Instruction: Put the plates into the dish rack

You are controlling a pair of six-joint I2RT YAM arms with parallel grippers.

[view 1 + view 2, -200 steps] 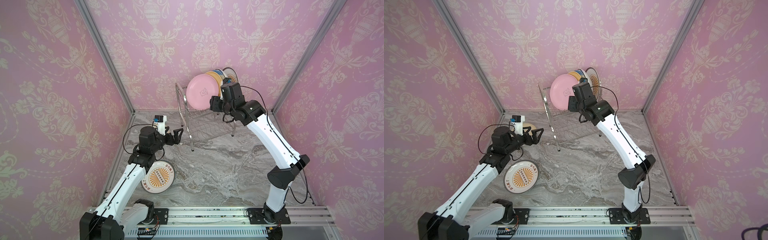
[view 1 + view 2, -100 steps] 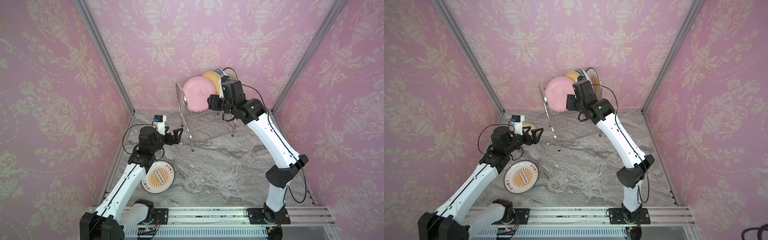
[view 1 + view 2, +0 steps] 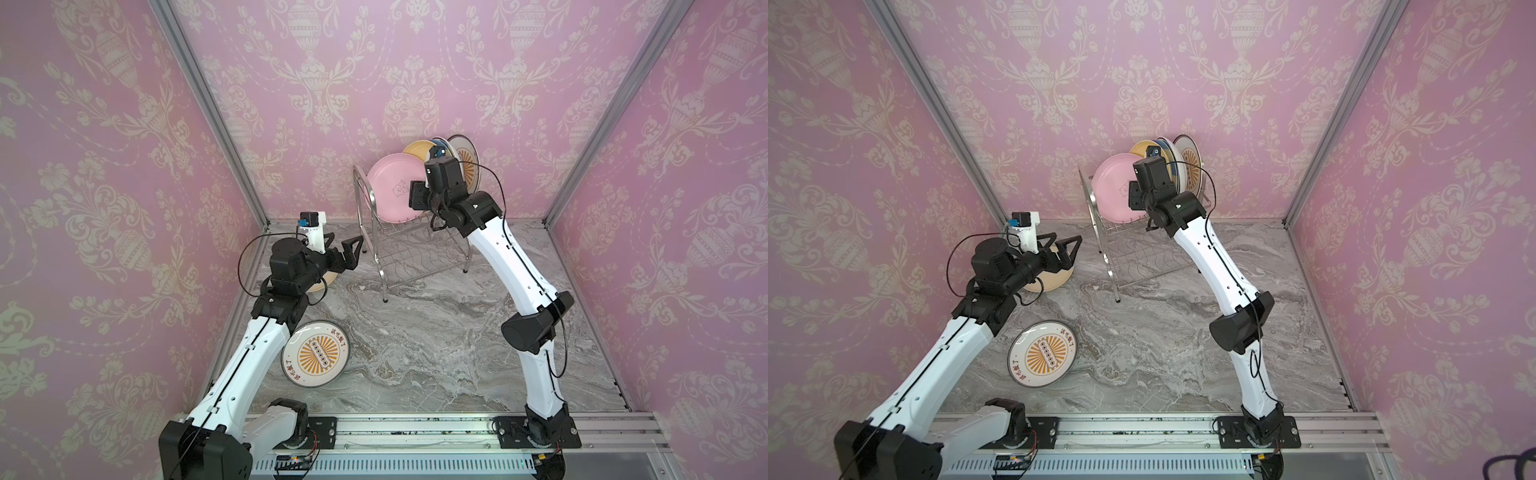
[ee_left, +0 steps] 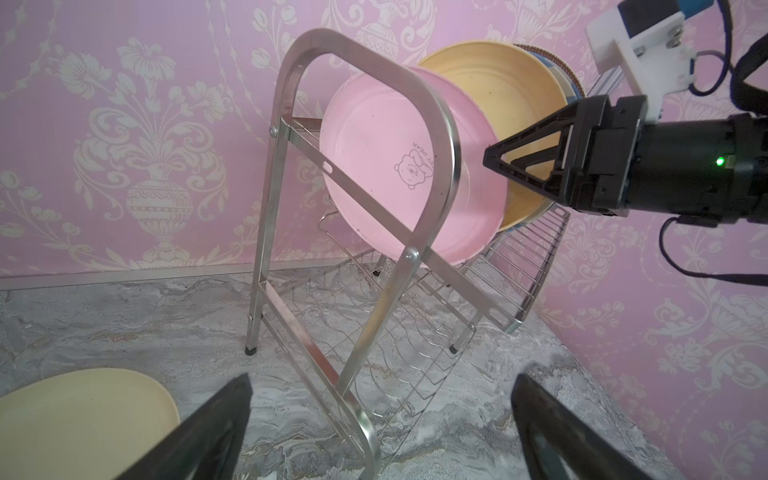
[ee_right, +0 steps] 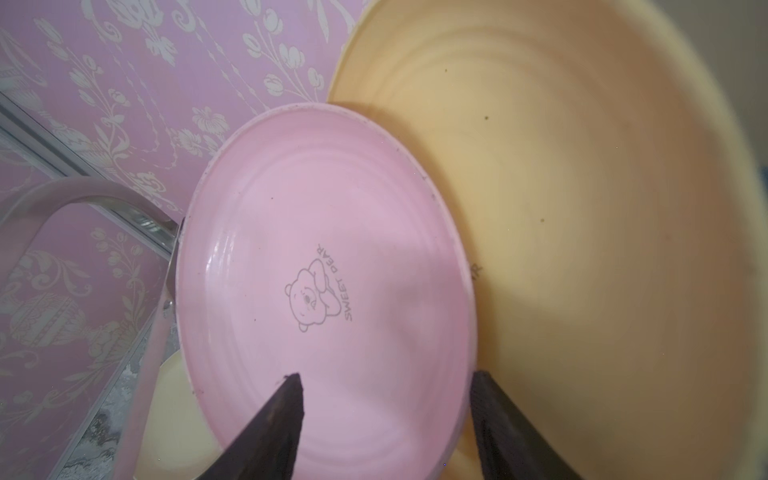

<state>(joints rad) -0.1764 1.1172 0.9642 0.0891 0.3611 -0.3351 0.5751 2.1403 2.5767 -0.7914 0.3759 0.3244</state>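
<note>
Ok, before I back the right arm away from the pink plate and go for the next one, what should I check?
1. Pink plate stands on edge in the dish rack, upper tier, leaning on the side loop: ok.
2. Its bottom rim sits in a slot: cannot tell.
3. Right gripper has let go: cannot tell; its fingers straddle the plate's rim.
4. Left gripper open and empty: ok.
5. Lower tier free for more plates: ok.
6. All plates loaded: not ok; the cream plate and the sunburst plate lie on the table.
</note>
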